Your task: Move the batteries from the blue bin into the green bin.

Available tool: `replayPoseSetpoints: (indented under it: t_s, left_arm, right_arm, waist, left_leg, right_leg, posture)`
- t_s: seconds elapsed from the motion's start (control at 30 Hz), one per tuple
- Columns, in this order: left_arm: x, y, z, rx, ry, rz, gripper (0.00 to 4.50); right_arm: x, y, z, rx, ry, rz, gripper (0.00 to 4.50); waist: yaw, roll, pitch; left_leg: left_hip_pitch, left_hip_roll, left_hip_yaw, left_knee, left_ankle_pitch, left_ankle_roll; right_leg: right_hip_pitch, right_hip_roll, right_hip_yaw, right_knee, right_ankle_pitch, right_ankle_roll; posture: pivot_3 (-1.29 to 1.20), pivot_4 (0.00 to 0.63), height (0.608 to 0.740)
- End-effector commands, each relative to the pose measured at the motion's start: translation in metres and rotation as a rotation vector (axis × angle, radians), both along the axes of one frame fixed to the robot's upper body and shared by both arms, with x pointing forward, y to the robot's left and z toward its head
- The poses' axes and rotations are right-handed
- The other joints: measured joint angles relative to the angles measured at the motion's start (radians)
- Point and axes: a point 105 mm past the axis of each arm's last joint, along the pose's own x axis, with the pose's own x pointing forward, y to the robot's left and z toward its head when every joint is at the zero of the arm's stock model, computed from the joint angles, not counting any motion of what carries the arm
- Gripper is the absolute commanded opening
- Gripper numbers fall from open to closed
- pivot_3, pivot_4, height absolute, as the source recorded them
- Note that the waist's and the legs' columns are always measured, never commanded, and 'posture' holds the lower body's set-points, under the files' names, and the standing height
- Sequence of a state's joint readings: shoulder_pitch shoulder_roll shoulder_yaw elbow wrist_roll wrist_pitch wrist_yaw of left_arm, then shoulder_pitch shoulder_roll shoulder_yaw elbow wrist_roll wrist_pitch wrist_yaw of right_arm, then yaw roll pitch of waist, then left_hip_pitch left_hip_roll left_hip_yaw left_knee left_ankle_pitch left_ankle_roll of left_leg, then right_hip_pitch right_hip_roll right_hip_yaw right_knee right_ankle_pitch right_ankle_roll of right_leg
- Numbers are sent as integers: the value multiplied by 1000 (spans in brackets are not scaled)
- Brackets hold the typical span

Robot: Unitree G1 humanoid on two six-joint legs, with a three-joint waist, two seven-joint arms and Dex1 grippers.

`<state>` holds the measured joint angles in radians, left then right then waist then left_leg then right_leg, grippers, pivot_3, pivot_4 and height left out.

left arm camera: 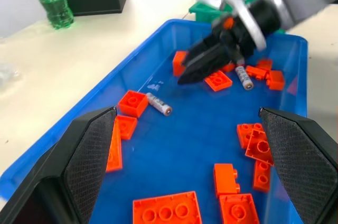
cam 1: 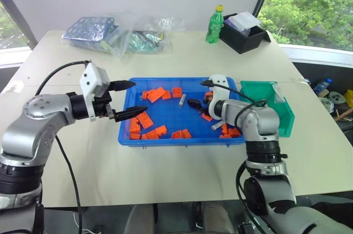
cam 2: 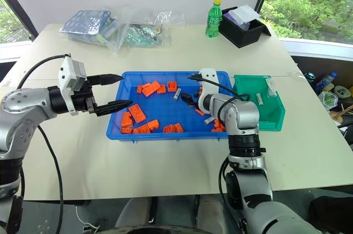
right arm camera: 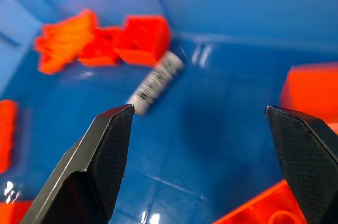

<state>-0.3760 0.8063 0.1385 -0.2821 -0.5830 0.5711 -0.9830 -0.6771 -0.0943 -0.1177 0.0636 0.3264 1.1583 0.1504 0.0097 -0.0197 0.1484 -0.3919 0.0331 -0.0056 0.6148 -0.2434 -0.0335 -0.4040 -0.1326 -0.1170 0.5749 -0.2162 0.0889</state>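
Reaching into the wide bright-blue plastic bin (cam 1: 128, 134) at frame centre, the right gripper (cam 1: 194, 103) is spreading its empty fingers toward a small silver-grey cylindrical battery (cam 1: 182, 100), while the left gripper (cam 1: 128, 99) is hovering open and empty at the bin's left rim, leaving room.

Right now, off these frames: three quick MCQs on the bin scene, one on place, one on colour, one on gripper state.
1. Where is the right gripper?
A. over the blue bin
B. over the green bin
C. beside the green bottle

2. What colour are the bricks in the blue bin?
A. yellow
B. orange
C. white

3. How is the left gripper?
A. shut on a battery
B. shut, empty
C. open, empty

Answers:
1 A, its fingers hang inside the blue bin near a battery.
2 B, all are orange.
3 C, its fingers stand apart with nothing between them.
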Motion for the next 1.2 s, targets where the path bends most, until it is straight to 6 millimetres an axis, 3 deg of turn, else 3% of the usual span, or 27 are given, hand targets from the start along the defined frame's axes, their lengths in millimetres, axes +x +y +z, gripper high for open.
replayPoseSetpoints:
  t_s: [0.03, 0.3, 0.6, 0.7, 0.83, 0.9, 1.03, 1.2]
  left_arm:
    - [-5, 0, 13, -6, -49, -2, 4500]
    - [-4, -1, 13, -9, -49, 0, 4500]
    - [-3, -3, 14, -15, -56, -3, 4500]
    - [-2, -3, 15, -17, -59, -5, 4500]
    - [-1, -4, 15, -18, -60, -9, 4500]
    - [-1, -4, 15, -19, -59, -12, 4500]
    - [1, -6, 14, -23, -56, -25, 4500]
    - [4, -12, 11, -30, -50, -49, 4500]
  right_arm:
    - [8, 15, 12, 30, -42, 2, 4075]
    - [12, 53, 9, 51, -45, 65, 4075]
    - [17, 59, -13, -20, -36, 88, 4075]
    - [18, 58, -15, -42, -50, 97, 3219]
    - [15, 60, -9, -19, -57, 115, 1168]
    - [13, 59, -3, -10, -72, 129, 1168]
    - [8, 40, 27, 20, -140, 117, 1168]
    - [-9, -40, 80, 50, -231, -31, 1168]
  waist:
    - [-3, 0, 0]
    - [-21, 0, 0]
    - [-23, -1, -1]
    - [-23, -1, -1]
    - [-24, -1, -1]
    - [-24, -1, -1]
    - [-19, -1, 0]
    - [-3, -1, -1]
  left_leg:
    - [0, 0, 0, 0, 0, 0]
    - [1, 0, -1, 0, 0, 0]
    - [1, 0, -1, -1, 0, 0]
    - [1, 0, -2, 0, 0, 0]
    - [1, 0, -2, -1, 0, 0]
    - [1, 0, -2, -1, 0, 0]
    - [1, 0, -2, -1, 0, 0]
    - [0, -1, -2, 0, 0, 0]
  right_leg:
    - [0, 0, 0, 2, 0, 0]
    - [0, 0, 0, 3, -2, 3]
    - [0, 0, 0, 3, -2, 3]
    - [0, 0, 0, 3, -2, 3]
    - [0, 0, 0, 3, -2, 3]
    - [0, 0, 0, 3, -2, 3]
    - [0, 0, 0, 3, -1, 1]
    - [0, 0, 0, 1, -1, 1]
  posture:
    - [0, 150, 723]
    - [0, 150, 723]
    - [0, 150, 723]
    - [0, 150, 723]
    - [0, 150, 723]
    - [0, 150, 723]
    - [0, 150, 723]
    - [0, 150, 723]
